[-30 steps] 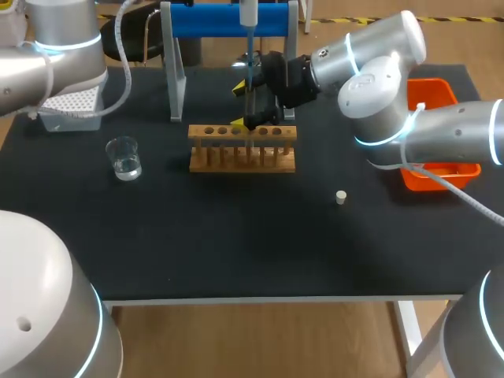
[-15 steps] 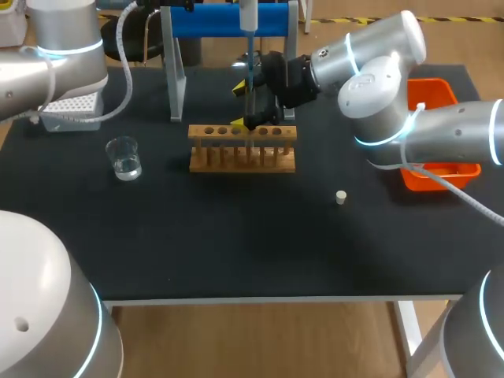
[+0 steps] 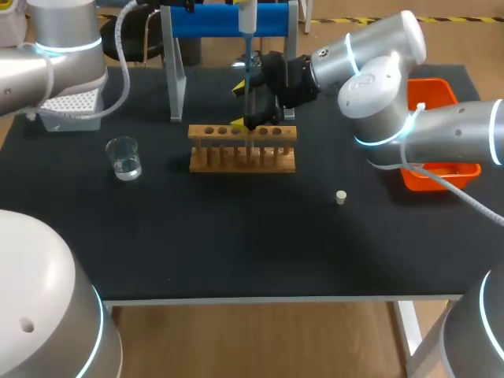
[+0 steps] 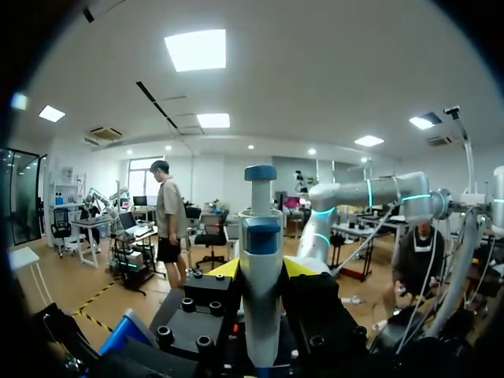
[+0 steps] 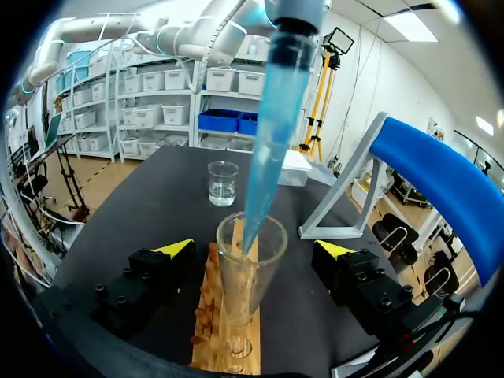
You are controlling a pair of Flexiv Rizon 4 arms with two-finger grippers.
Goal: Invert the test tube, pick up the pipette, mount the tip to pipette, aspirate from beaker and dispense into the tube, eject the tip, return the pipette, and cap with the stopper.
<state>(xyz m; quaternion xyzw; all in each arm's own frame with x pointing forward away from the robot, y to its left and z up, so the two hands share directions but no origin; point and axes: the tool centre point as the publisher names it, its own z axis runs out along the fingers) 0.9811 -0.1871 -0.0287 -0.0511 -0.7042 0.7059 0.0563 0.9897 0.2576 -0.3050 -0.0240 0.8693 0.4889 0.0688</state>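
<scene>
My left gripper [image 4: 260,268] is shut on the white and blue pipette [image 4: 261,260], held upright at the back of the table. The pipette's blue tip [image 5: 264,150] points down into the mouth of the clear test tube [image 5: 249,272]. That tube stands in the wooden rack [image 3: 242,150]. In the head view the pipette [image 3: 246,16] and tip [image 3: 250,71] hang over the rack. My right gripper [image 5: 253,248] is open, a yellow-tipped finger on either side of the tube, neither touching it. A beaker [image 3: 124,157] with water stands to the left. The small white stopper [image 3: 341,197] lies to the right.
The blue pipette stand [image 3: 228,20] rises behind the rack. A white tip box [image 3: 72,106] sits at the back left under my left arm. An orange bin [image 3: 439,169] stands at the right edge, partly behind my right arm.
My left arm has barely moved, with the pipette still over the tube. The right arm has not moved.
</scene>
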